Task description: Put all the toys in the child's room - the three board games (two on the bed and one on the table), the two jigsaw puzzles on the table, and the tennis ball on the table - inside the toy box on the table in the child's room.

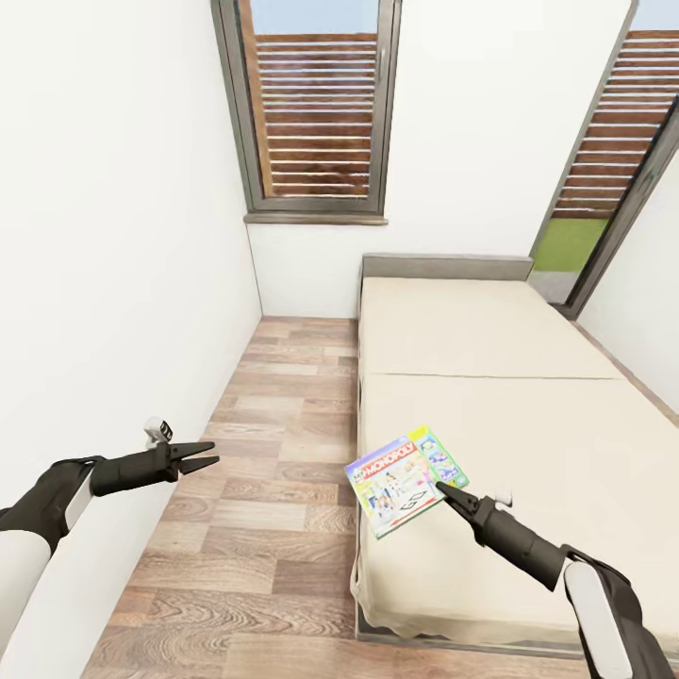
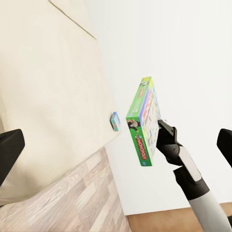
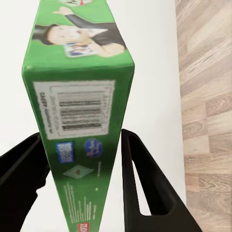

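- Stretching along the right of the head view: the bed (image 1: 528, 396), cream mattress on a thin grey frame, headboard against the white wall under a slatted window (image 1: 316, 104).
- Running beside the bed toward that wall: the wood plank floor (image 1: 273, 453), showing too in both wrist views.
- Reaching in from the lower right: the right arm (image 1: 604, 604), dark forearm and white upper link angled over the mattress.
- Hovering over the floor at the left, well apart from the bed: the left gripper (image 1: 200, 457), fingers spread and holding nothing.
- Sitting above the bed's near corner, close to its floor-side edge: the MONOPOLY board game (image 1: 407, 479), green-edged, printed face up and tilted.
- Clamping that box by its edge: the right gripper (image 1: 443, 490), one dark finger pressing each broad face in the right wrist view, barcode edge toward the camera (image 3: 77, 116).
- Appearing raised off the mattress in the left wrist view, though contact underneath is hard to judge: the same box (image 2: 144, 121).
- Lying near the mattress edge in that view: a small blurred object (image 2: 115, 121), possibly another box.
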Controlling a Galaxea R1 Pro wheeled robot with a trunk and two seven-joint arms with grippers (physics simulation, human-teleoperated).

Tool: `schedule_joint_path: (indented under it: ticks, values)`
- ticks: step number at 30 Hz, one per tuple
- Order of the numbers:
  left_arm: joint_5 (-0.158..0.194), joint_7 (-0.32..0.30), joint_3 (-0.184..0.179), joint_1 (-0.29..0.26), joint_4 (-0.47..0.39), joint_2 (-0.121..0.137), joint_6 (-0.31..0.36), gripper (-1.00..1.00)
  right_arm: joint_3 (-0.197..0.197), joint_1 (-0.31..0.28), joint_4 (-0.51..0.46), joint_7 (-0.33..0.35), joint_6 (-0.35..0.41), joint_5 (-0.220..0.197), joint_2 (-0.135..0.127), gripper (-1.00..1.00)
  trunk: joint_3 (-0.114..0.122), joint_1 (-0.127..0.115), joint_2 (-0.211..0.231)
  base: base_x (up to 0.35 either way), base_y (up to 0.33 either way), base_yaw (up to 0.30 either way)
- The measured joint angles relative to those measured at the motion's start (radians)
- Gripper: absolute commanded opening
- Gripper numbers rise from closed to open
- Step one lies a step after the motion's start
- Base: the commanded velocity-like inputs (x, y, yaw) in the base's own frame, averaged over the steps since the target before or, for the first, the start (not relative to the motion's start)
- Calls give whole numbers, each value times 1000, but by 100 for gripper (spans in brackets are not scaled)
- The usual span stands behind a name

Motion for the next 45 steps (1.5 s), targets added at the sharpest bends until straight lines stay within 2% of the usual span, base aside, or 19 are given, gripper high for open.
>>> schedule_joint_path:
  ticks: [20, 22, 28, 45]
  values:
    - [1, 0, -2, 0, 0, -1, 0, 100, 0, 0, -9, 2, 3, -2, 0, -100, 63, -77, 140, 0, 0, 0]
    - [1, 0, -2, 0, 0, -1, 0, 100, 0, 0, -8, 4, 3, -2, 0, -100, 63, -77, 140, 0, 0, -92]
    - [1, 0, -2, 0, 0, -1, 0, 100, -1, 0, -8, 7, 2, -2, 0, -100, 63, -77, 140, 0, 0, -234]
    - [1, 0, -1, 0, -1, -1, 0, 100, 0, 2, -11, 11, -2, 2, 0, -100, 120, -142, 259, 0, 0, -279]
